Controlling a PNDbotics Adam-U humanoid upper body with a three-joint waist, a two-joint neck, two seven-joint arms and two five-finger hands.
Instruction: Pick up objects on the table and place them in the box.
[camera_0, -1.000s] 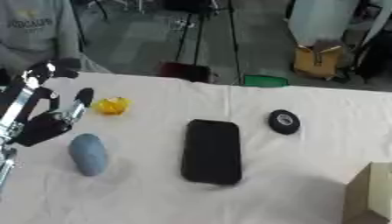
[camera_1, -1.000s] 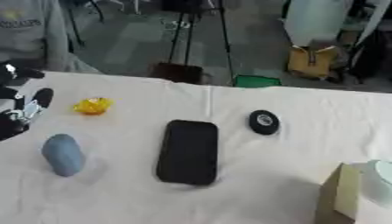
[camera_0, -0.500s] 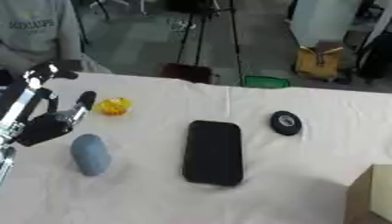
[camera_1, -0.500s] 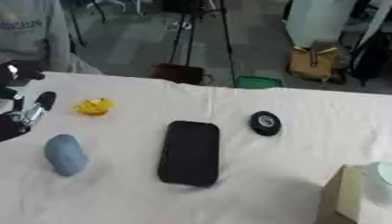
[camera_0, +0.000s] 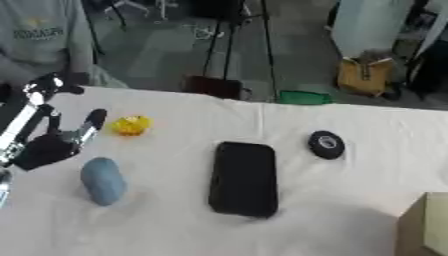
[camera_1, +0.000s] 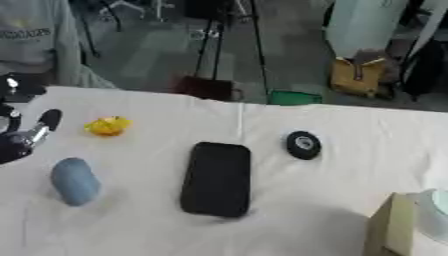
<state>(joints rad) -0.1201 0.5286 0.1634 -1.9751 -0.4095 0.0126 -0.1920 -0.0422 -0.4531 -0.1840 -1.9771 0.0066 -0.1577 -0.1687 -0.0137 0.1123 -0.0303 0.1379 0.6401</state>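
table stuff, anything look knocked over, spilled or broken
Nothing stands out. The yellow object, blue oval object, black slab and round black disc each lie apart on the white cloth, none spilled or visibly damaged. The box sits at the lower right corner. The left hand hovers beside the blue one.

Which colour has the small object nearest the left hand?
Yellow: the small object, best seen in the left eye view.

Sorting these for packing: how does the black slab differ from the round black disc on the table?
The black slab is a long flat rectangle; the black disc is round and much smaller. The slab lies mid-table, nearer the camera; the disc sits farther back and to the right. The slab looks plain; the disc shows a pale centre. Both are black, lie untouched on the white table.
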